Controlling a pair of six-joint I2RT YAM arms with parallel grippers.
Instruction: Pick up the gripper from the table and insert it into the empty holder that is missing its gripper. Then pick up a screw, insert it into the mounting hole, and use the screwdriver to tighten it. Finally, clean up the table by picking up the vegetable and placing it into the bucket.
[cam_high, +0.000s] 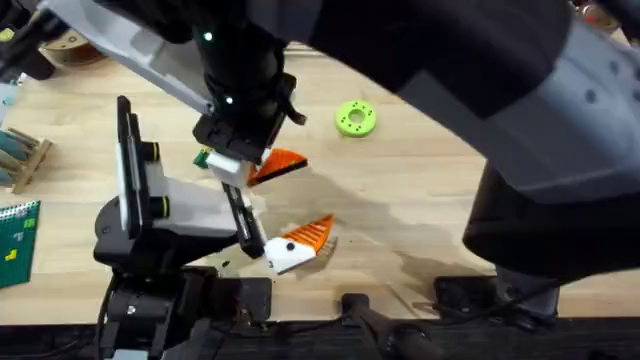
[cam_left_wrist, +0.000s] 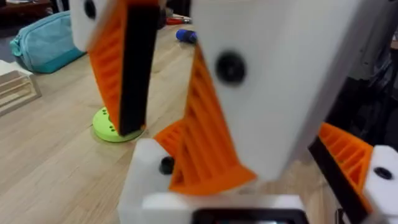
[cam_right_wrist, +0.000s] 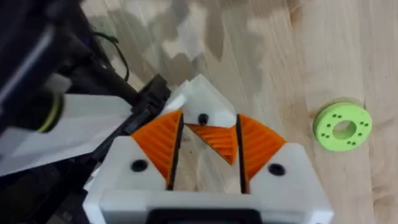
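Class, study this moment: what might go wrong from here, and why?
1. The right gripper is open at the orange gripper by the white holder. If the wedge is slightly tilted, it may jam or slip.
2. The grey link sits close beside the fingers, so a sideways push could bump it.

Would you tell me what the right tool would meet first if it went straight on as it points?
Probably the orange gripper and the white holder just behind it, though depth is unclear.

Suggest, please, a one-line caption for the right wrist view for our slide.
Right gripper open at the orange gripper at the white holder, with the lime-green disc lying apart on the wooden table.
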